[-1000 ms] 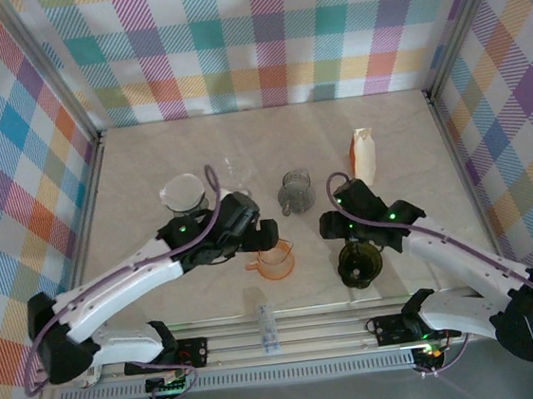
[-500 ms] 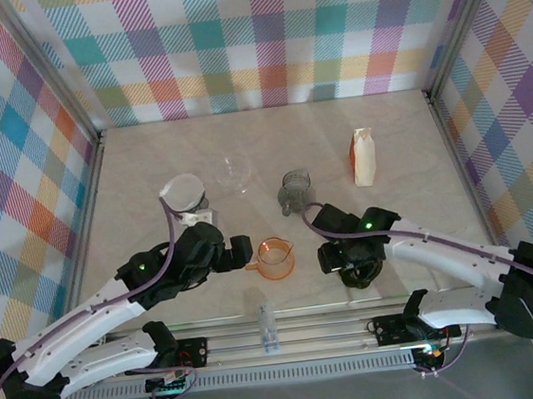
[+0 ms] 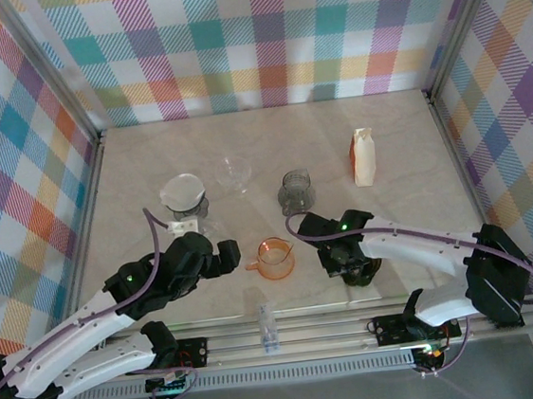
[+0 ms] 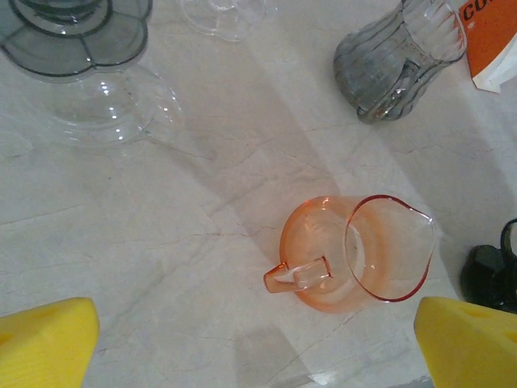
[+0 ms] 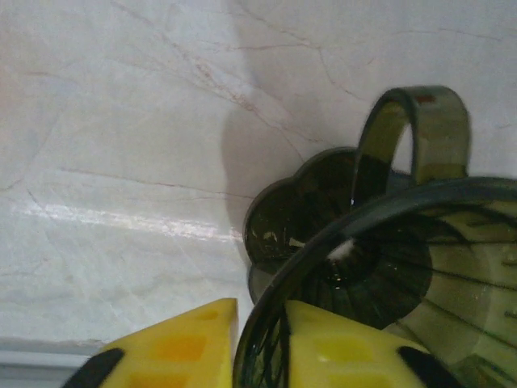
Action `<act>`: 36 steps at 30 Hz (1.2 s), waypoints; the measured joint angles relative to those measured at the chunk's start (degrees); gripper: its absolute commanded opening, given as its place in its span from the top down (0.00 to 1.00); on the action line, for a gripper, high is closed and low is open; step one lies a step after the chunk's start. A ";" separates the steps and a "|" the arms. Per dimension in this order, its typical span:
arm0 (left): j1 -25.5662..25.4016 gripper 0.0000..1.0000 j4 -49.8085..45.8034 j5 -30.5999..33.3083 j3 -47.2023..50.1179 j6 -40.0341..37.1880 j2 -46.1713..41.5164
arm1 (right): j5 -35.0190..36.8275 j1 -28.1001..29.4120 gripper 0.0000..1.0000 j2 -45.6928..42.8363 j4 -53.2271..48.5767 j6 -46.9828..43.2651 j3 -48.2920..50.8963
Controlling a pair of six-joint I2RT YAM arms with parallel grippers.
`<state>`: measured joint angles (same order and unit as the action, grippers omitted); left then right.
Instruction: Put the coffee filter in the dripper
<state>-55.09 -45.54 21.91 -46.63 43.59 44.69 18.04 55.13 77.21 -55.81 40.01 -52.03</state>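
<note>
R fingers point(image 5: 222, 343) are clenched on the rim of the dark green dripper point(image 5: 388, 242): one finger outside the wall, the other inside the cone, rim pinched btwn them. The dripper's handle loop sticks up just beyond the tips. I reckon I hold it by the rim bc that's the only thin edge to pinch, and so it's steadied or can be shifted before a filter goes in. L fingers point(image 3: 225, 254) are released, spread wide w/ nothing btwn them, prob kept free to fetch the filter. The orange pitcher point(image 4: 355, 263) sits btwn and just ahead of the L tips, not touched, spout toward the R finger. The filter itself I can't pick out for sure. It may be the pale round thing point(image 3: 182, 189) on a grey stand well beyond the L fingers, or it may be in the orange-white carton point(image 3: 364, 156) well beyond the R fingers. Either way, no filter is in the dripper yet. A grey ribbed cup point(image 4: 396, 61) stands beyond the pitcher, and a clear glass point(image 3: 235, 174) is further off. The surface point(image 3: 147, 155) is pale veined marble, glossy, w/ a reflection streak beside the R fingers. Plaid pastel cloth walls point(image 3: 259, 38) close in three sides, and there's a metal rail point(image 3: 309, 328) at the near edge.
</note>
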 measured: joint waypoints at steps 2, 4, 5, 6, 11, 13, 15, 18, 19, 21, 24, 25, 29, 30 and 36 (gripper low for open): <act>0.00 0.00 -1.01 0.81 0.00 0.42 -1.14 | 1.62 0.02 1.00 -0.20 -1.09 -0.26 -1.07; 0.00 0.00 -1.92 1.73 0.02 0.79 -2.36 | 2.34 0.00 1.00 -0.55 -1.73 -0.87 -2.29; 0.00 0.00 -2.49 2.08 0.02 0.98 -2.99 | 2.38 0.07 1.00 -0.74 -1.90 -1.25 -2.84; 0.00 0.00 -3.15 2.60 0.04 1.22 -3.82 | 2.40 0.11 1.00 -0.98 -2.03 -1.79 -3.52; 0.00 0.00 -6.40 5.29 0.11 2.12 -8.44 | 2.99 1.84 1.00 -3.21 -3.80 -5.95 -9.81; 0.00 0.00 -7.93 6.60 0.11 2.29 -10.16 | 3.39 3.08 1.00 -3.21 -5.33 -8.04 -15.02; 0.00 0.00 -9.49 7.87 0.11 2.58 -11.76 | 3.89 4.26 1.00 -2.27 -6.51 -9.88 -19.91; 0.00 0.00 -11.61 9.55 0.11 3.34 -13.38 | 4.42 6.16 1.00 0.98 -8.11 -12.66 -26.69; 0.00 0.00 -12.20 9.99 0.11 3.48 -13.94 | 4.52 6.86 1.00 2.73 -8.46 -13.66 -28.81; 0.00 0.00 -13.31 10.84 0.09 3.63 -15.21 | 4.76 7.93 1.00 6.08 -8.90 -15.34 -31.85; 0.00 0.00 -14.86 12.00 0.07 4.00 -17.46 | 5.44 9.09 1.00 11.21 -9.60 -17.68 -35.67; -0.02 0.00 -15.30 12.26 0.04 4.24 -18.18 | 5.73 9.46 1.00 13.00 -9.99 -18.49 -37.11; -0.02 0.00 -16.96 13.14 -0.04 4.68 -21.00 | 7.76 10.97 1.00 19.17 -11.41 -21.11 -42.73; -0.02 0.00 -17.38 13.33 -0.04 4.83 -21.55 | 8.20 11.45 1.00 20.33 -11.74 -21.53 -43.82; -0.02 0.00 -18.43 13.79 -0.04 4.85 -22.84 | 10.99 14.82 1.00 26.84 -13.55 -23.43 -49.05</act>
<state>-55.11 -63.96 35.70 -46.68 48.45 21.85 29.04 69.95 104.05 -69.36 16.58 -101.08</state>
